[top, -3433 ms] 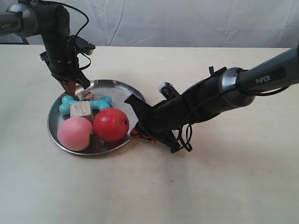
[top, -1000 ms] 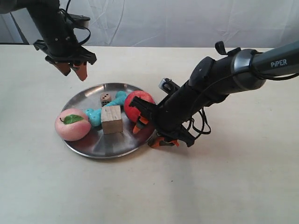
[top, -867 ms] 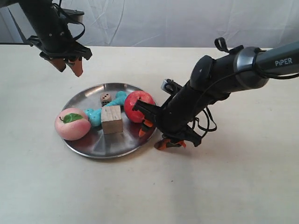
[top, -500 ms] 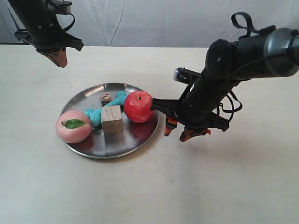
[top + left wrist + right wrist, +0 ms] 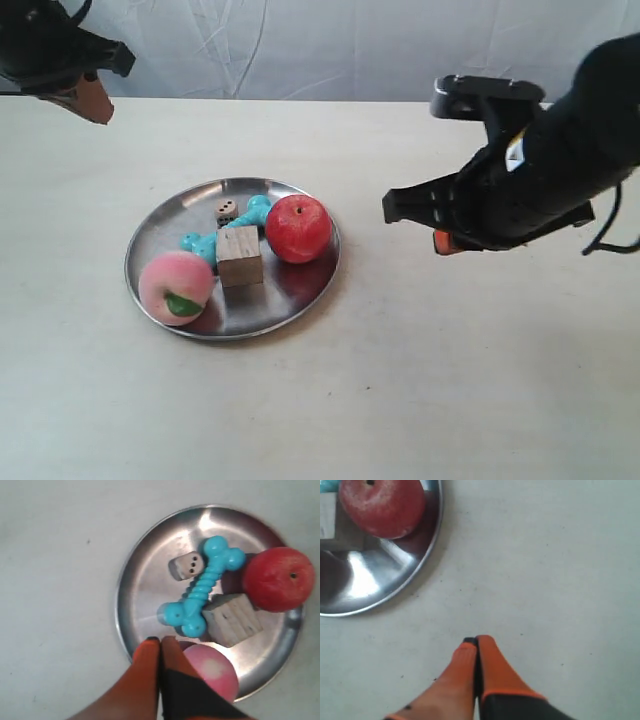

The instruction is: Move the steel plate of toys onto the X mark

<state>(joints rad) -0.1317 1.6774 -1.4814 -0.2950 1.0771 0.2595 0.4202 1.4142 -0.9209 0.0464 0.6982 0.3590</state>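
The steel plate (image 5: pixel 160 226) lies flat on the table left of centre. It holds the red apple (image 5: pixel 298 228), the pink peach (image 5: pixel 176 288), the turquoise bone (image 5: pixel 252 211), the wooden cube (image 5: pixel 239 256) and the small die (image 5: pixel 227 211). My left gripper (image 5: pixel 90 103) hangs shut and empty, high at the far left. In its own view the left gripper (image 5: pixel 160 639) looks down on the plate's rim (image 5: pixel 121 611) and the peach (image 5: pixel 212 670). My right gripper (image 5: pixel 476 640) is shut and empty, right of the plate, over bare table. I cannot make out the X mark.
The pale table (image 5: pixel 420 400) stretches all round the plate, with a tiny dark speck (image 5: pixel 368 387) in front of it. A white cloth backdrop (image 5: pixel 300 45) closes off the far side. The right arm's dark body (image 5: pixel 540 170) hovers over the table's right part.
The right arm has come off the plate's rim, lifted and pulled back to the right. The left arm has drawn further up and left. The peach has rolled, its leaf now low.
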